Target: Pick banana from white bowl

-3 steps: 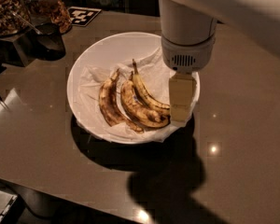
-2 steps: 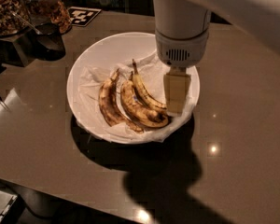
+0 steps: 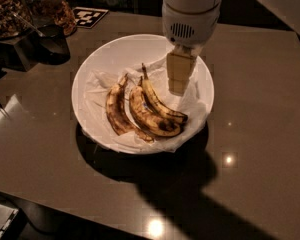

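Banana [image 3: 158, 104] in white bowl [image 3: 120, 51], stem toward far rim, claw [image 3: 178, 89] just beside (grip unclear)

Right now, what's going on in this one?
The robot's gripper hangs over one side of the bowl, close beside the slim yellow banana. That banana is not held. It lies on the paper with two browner bananas on its other side. The bowl sits on a dark table.

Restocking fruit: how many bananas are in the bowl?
3, side by side in the white bowl: dark banana left, thick banana middle, slim banana right, beside the gripper. None seems hidden.
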`<state>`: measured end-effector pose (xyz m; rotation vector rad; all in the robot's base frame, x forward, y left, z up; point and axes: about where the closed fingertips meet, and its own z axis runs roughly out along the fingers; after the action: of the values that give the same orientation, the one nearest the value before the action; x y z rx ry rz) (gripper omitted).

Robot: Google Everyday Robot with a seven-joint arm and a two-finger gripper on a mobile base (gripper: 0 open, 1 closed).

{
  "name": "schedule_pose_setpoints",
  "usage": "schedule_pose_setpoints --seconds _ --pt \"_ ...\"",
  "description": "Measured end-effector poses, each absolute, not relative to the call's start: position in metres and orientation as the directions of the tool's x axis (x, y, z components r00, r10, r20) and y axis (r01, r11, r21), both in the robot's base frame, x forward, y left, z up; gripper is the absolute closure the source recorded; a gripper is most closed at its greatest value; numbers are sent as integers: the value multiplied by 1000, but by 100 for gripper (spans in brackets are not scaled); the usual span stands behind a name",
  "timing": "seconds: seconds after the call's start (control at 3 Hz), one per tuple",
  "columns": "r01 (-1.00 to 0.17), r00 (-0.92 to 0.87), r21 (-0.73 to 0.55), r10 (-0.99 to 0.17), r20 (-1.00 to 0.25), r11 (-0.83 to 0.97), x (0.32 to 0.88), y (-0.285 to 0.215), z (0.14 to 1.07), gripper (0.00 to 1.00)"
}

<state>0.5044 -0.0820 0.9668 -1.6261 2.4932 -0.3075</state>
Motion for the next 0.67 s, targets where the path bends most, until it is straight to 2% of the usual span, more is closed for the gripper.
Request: schedule_pose_setpoints --seconds 0.33,0.67 --pt "-877 -394 -276 -918 -51 392 512 -76 971 8" --pt "-877 -394 -277 -918 -52 392 512 -76 972 0"
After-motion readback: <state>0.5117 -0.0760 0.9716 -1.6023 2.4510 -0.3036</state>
